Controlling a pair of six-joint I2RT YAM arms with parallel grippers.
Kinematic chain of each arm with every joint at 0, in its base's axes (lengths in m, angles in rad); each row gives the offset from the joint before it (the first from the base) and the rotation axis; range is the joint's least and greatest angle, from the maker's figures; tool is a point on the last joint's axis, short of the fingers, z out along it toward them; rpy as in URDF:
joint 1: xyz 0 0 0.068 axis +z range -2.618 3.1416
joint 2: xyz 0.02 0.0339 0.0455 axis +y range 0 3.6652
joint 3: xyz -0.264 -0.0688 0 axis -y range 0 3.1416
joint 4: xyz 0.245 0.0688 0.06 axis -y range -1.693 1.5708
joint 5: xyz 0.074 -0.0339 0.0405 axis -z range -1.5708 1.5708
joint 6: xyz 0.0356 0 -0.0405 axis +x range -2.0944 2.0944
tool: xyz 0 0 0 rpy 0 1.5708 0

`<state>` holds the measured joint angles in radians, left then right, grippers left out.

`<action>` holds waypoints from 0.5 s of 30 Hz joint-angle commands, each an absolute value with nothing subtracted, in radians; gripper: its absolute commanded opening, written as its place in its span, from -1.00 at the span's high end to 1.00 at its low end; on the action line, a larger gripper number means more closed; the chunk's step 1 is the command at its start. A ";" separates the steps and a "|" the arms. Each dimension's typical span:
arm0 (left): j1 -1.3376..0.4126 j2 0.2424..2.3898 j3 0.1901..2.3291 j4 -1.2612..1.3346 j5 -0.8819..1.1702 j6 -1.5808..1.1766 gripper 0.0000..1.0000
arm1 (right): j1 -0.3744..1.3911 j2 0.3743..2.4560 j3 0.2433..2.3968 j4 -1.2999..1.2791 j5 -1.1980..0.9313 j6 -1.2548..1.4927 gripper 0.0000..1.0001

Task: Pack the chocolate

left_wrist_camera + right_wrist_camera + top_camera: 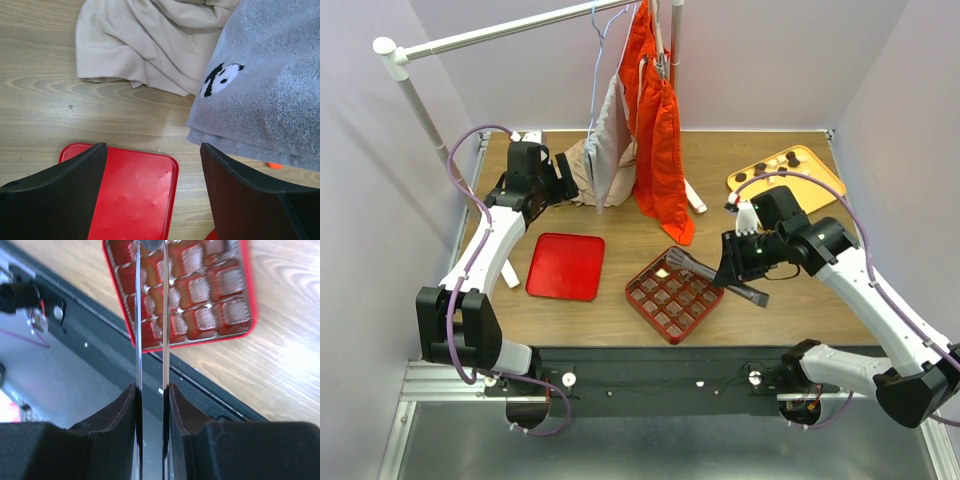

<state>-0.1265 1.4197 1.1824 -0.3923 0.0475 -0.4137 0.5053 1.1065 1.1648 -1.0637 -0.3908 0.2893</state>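
Note:
Several dark chocolate lumps (761,168) lie on the yellow-orange tray (817,178) at the back right. The red gridded box (673,293) sits near the front middle and also shows in the right wrist view (210,290). My right gripper (732,262) (151,387) is shut on metal tongs (163,315), whose tips reach over the box's far left corner. A small pale lump (663,271) shows at those tips; whether the tongs pinch it I cannot tell. My left gripper (562,176) (152,150) hangs open and empty at the back left.
A flat red lid (565,265) (135,195) lies left of the box. Beige cloth (145,45) lies behind it, and a grey panda towel (265,85) hangs from the rack. An orange garment (655,120) hangs from the rack. The black base rail (90,360) runs along the front edge.

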 commanded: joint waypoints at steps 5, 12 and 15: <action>-0.127 1.410 1.224 -0.403 0.021 -0.426 -0.69 | 0.644 1.164 1.149 -1.065 -0.385 0.271 0.45; -0.127 1.410 1.236 -0.419 0.012 -0.420 -0.69 | 0.667 1.209 1.151 -1.035 -0.359 0.273 0.45; -0.127 1.408 1.236 -0.423 0.008 -0.413 -0.69 | 0.670 1.223 1.147 -1.022 -0.357 0.268 0.44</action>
